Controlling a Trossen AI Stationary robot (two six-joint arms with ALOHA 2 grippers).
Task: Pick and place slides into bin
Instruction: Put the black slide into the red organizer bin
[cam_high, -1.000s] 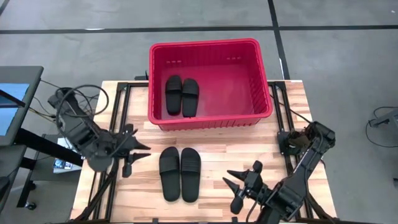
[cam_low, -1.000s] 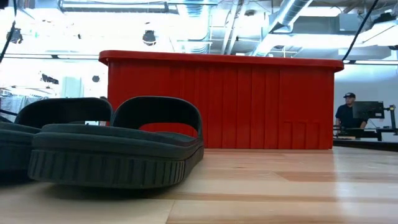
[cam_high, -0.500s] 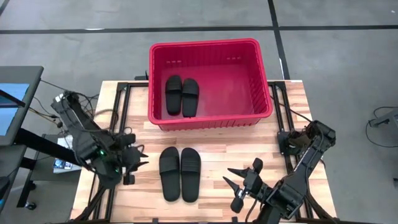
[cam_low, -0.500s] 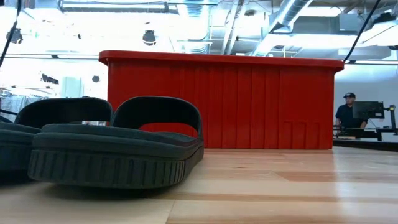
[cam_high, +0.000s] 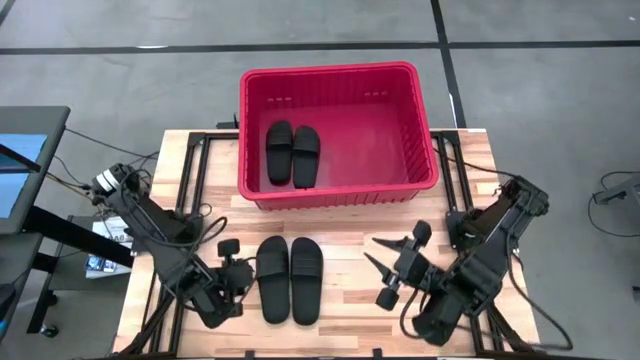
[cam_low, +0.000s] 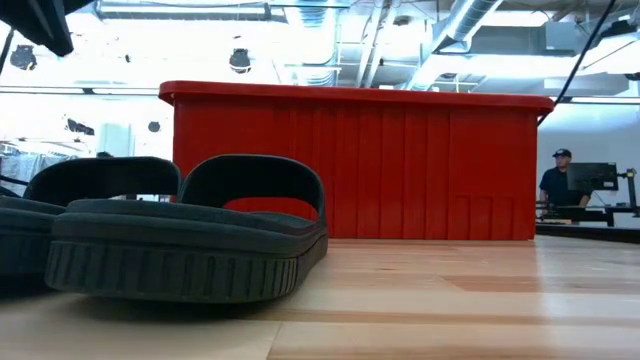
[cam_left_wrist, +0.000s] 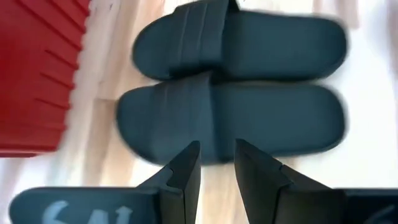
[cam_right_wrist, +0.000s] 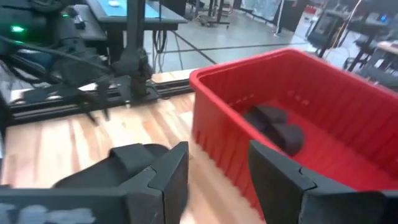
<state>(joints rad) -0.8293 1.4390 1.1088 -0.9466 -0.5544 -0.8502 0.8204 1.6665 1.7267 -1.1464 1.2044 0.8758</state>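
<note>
We see left tool (cam_high: 233, 280), fingers slightly parted, empty, lower left, just beside slides pair (cam_high: 289, 279) at lower centre; right tool (cam_high: 397, 270) spread, empty, right of pair.

Bare desk (cam_high: 340, 230) ran between the bin (cam_high: 425, 120) at 12 o'clock and the loose pair of slides (cam_high: 289, 279) lying side by side, touching. The left gripper (cam_high: 238, 278) crowded that pair's 9 o'clock flank, fingers narrowly parted (a slim gap only). At 3 o'clock, open wood separated the pair from the right gripper (cam_high: 395, 270), whose fingers stood spread. Inside the bin, two slides (cam_high: 292, 154) filled the 9 o'clock part; the rest of its floor lay free.
</note>
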